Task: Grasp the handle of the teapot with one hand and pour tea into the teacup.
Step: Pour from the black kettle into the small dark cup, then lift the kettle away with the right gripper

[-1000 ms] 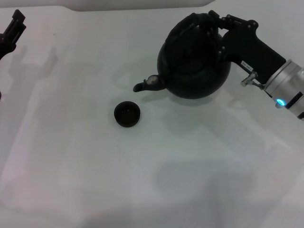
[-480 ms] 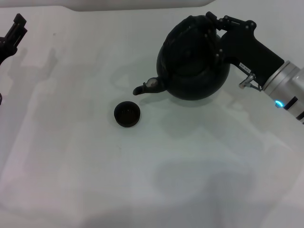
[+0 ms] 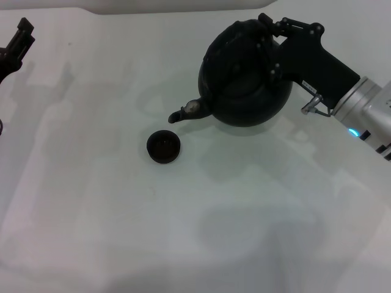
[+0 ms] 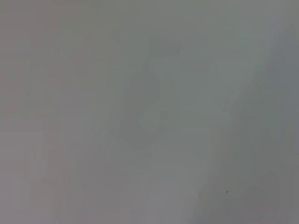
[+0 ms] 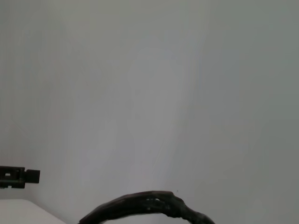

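The large round black teapot point(image 3: 244, 91) hangs at the back right of the white table, its spout point(image 3: 182, 113) pointing left toward the teacup. My right gripper point(image 3: 270, 44) is shut on the arched black handle point(image 3: 235, 32) at the pot's top right. In the right wrist view, a piece of the handle point(image 5: 149, 205) shows as a dark arc. The tiny black teacup point(image 3: 164, 147) stands on the table, in front of and slightly left of the spout tip. The tea is out of view. My left gripper point(image 3: 15, 43) stays parked at the far left.
The white table point(image 3: 183, 232) stretches across the whole head view, with its far edge point(image 3: 122, 11) at the back. The left wrist view holds only plain grey surface. My left gripper point(image 5: 16, 176) also appears far off in the right wrist view.
My right gripper and the teapot have shifted slightly left and toward the back. The spout tip has sunk a little. The teacup and the left arm have not moved.
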